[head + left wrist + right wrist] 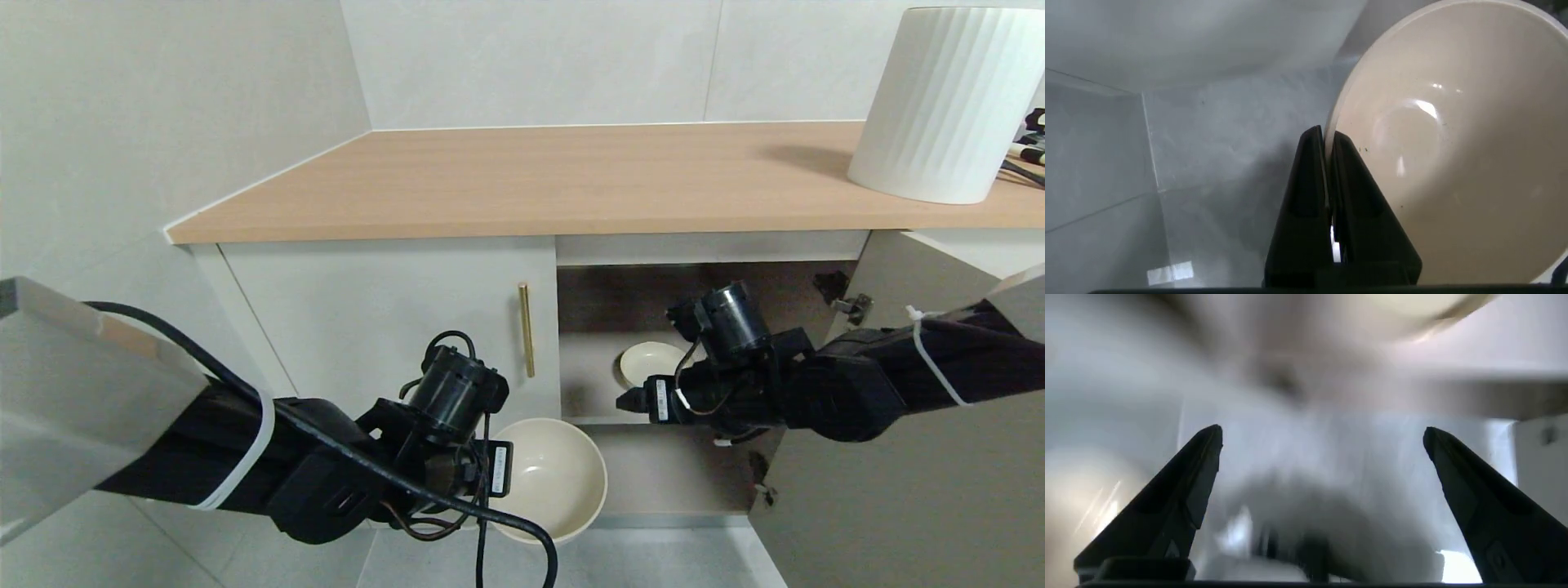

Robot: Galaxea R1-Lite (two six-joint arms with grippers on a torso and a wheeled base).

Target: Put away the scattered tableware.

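Stowing step: left gripper jaws clamped on bowl rim, right gripper jaws apart at cupboard; next, probably bowl in beside dish.

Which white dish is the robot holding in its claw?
The big bowl in front of the cupboard: the left claw pinches its rim. The small dish lies on the shelf inside, held by nothing.
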